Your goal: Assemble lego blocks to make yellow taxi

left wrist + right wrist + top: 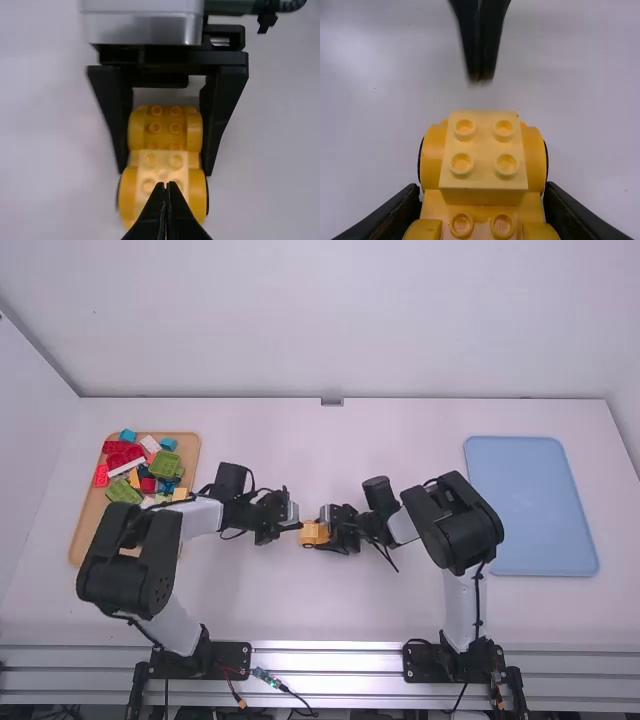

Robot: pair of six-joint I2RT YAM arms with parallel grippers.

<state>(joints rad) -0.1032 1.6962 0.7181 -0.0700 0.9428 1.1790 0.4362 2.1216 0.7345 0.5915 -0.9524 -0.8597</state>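
Pinching taxi by its sides, your right tool is handling likely light, stiff plastic. Your left tool is sitting narrow.

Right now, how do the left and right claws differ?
The left claw has its fingers together, while the right claw has its fingers apart, one on each side of the yellow build. The left claw holds nothing; the right claw grips the build. Both are black.
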